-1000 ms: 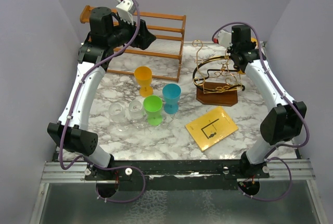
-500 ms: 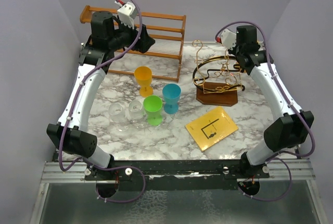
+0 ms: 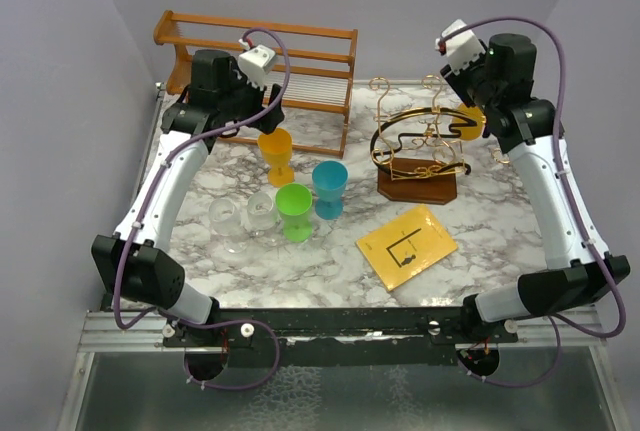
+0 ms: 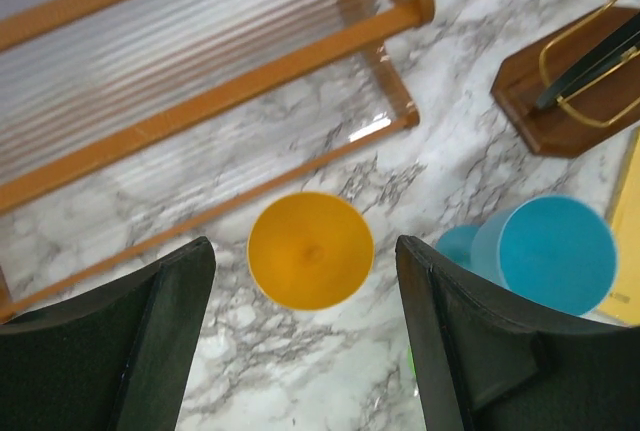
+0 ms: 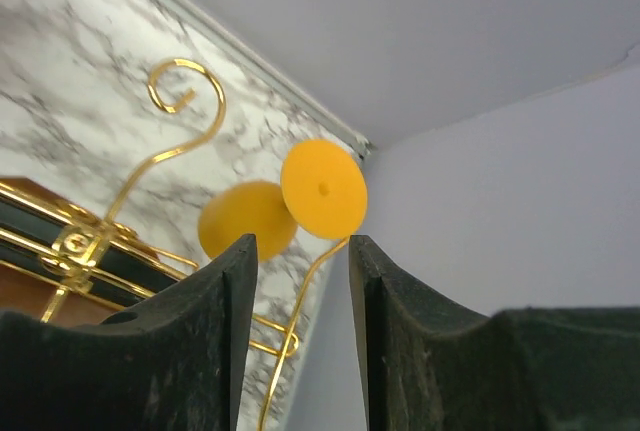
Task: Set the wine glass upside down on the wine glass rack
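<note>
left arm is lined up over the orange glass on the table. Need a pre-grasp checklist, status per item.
1. Left claw open: ok.
2. Orange glass on the table centred between its fingers: ok.
3. That glass upright: ok.
4. Blue glass clear of the closing finger: ok, they only overlap in the wrist view.
5. Right claw open: ok.
6. Hung orange glass hooked on the rack: ok.

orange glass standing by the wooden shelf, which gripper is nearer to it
Left. The left gripper hovers directly above the orange glass; the right gripper is across the table beside the gold rack.
</note>
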You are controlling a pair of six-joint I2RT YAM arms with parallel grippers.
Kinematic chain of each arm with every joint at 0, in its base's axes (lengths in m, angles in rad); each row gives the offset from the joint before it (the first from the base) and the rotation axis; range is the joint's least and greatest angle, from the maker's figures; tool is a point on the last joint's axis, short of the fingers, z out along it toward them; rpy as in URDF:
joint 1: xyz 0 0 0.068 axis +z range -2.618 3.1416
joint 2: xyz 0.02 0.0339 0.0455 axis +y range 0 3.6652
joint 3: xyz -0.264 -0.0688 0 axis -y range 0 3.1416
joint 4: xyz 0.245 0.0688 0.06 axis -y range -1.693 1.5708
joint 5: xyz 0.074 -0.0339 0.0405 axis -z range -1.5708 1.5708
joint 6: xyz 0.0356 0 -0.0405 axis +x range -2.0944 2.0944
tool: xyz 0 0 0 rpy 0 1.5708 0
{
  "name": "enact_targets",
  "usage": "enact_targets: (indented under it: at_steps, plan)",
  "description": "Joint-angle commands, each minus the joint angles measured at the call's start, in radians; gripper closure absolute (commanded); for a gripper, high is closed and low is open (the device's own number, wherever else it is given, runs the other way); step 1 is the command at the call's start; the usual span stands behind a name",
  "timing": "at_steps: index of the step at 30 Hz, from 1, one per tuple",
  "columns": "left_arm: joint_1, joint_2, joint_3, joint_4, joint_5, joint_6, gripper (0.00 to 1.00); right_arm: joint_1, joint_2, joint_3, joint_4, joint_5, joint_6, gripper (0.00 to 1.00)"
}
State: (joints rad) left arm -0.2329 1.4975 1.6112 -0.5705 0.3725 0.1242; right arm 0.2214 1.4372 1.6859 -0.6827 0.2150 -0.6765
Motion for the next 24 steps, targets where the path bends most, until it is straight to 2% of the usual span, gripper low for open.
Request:
enact_targets:
  at_steps: [1, 5, 10, 16, 24]
  plan:
    - [0.004, 0.007, -0.031, -0.080, -0.122, 0.074, 0.25, 0.004, -0.019, 0.091, -0.027, -0.206, 0.169, 0.56]
    - [0.003, 0.079, -0.002, -0.126, -0.177, 0.091, 0.29, 0.004, -0.018, 0.135, -0.063, -0.312, 0.219, 0.52]
    - [0.003, 0.190, 0.065, -0.217, -0.200, 0.097, 0.34, 0.003, -0.022, 0.137, -0.070, -0.341, 0.234, 0.50]
    - [0.003, 0.282, 0.089, -0.236, -0.212, 0.109, 0.46, 0.003, -0.026, 0.120, -0.070, -0.329, 0.223, 0.49]
    - [0.003, 0.347, 0.130, -0.267, -0.192, 0.119, 0.70, 0.003, -0.025, 0.107, -0.072, -0.323, 0.213, 0.49]
